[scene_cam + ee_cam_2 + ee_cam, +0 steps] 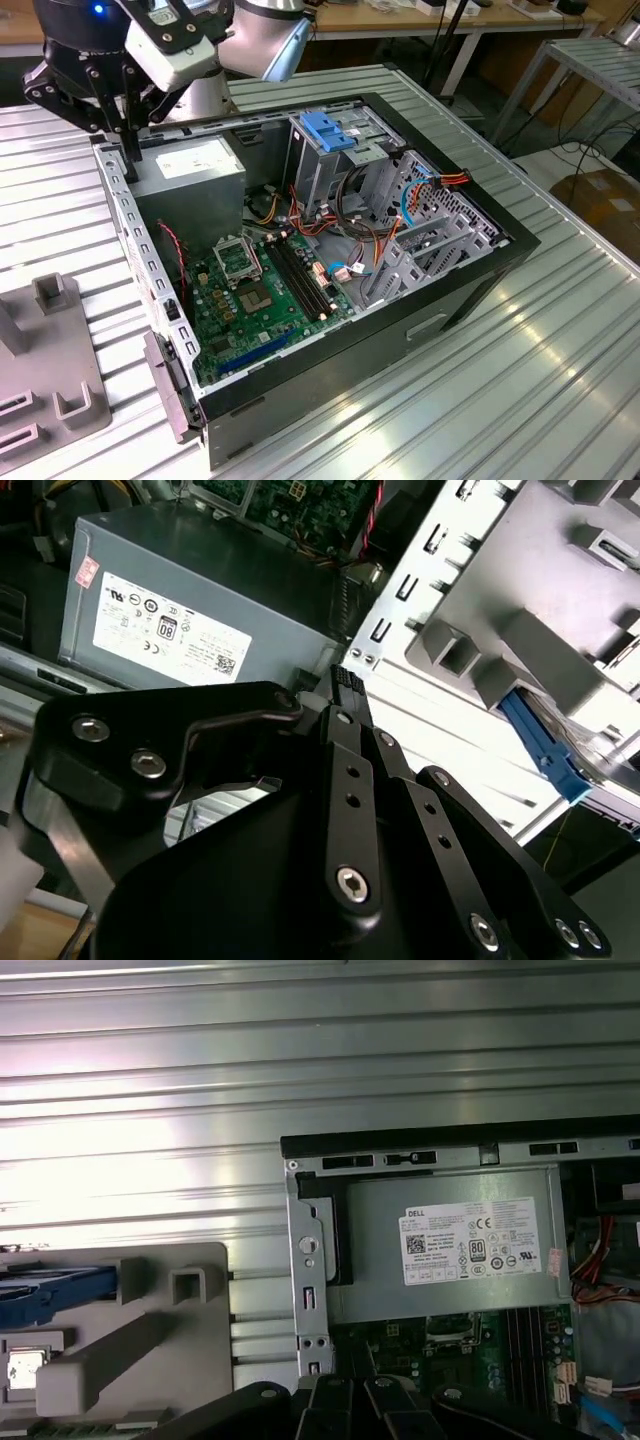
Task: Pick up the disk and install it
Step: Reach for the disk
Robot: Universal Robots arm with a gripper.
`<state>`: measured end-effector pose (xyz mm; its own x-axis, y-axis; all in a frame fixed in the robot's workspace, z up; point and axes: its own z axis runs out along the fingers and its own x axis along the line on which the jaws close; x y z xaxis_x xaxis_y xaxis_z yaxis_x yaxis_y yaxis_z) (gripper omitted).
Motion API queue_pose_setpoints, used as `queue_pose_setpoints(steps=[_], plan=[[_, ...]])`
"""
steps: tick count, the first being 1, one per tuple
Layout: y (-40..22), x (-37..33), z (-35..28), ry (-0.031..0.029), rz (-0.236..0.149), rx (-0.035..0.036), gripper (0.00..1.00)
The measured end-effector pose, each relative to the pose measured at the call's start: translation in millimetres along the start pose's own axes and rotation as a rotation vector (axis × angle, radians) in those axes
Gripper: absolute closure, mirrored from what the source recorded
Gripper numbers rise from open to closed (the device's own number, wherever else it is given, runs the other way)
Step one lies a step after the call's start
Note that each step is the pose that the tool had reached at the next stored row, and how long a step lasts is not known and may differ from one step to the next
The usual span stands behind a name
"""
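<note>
Table: a shiny silver table (540, 380) with long ribs.
Room: workbenches (400, 22) at the back and a brown box (605, 205) at the exterior view's right.
Middle: an open computer case (440, 300) with a green board (260, 290) and wires inside.
Claw: the gripper (131, 155) is at the upper left, over the grey power box (195, 170). Its fingers are pressed together and hold nothing.
Disk: the disk (60, 1292) lies on the grey holder (150, 1340), outside the case.

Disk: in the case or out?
Out: in the first wrist view the disk sits on the grey fixture, outside the case.
</note>
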<state>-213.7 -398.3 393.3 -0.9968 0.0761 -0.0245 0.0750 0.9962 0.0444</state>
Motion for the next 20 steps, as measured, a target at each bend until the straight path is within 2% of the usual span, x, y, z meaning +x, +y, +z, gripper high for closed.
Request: queue_pose_setpoints(steps=[9, 11, 12, 13, 14, 17, 18, 20], plan=[[2.0, 31.9, -0.7, 0.0, 0.0, 0.0001, 0.9], [4.6, 45.9, 0.4, -0.0002, -0.001, 0.0029, 0.9], [5.6, 48.6, 0.7, -0.0001, -0.001, 0.0037, 0.9], [7.0, 53.4, 0.8, 0.0028, -0.002, 0.005, 0.9], [8.6, 58.4, 0.9, 0.011, -0.002, 0.0067, 0.9], [9.3, 67.9, 0.8, 0.0288, -0.002, 0.0087, 0.9], [9.2, 72.5, 0.9, 0.0323, -0.003, 0.0089, 0.9], [8.8, 80.4, 0.8, 0.0334, -0.003, 0.009, 0.9]])
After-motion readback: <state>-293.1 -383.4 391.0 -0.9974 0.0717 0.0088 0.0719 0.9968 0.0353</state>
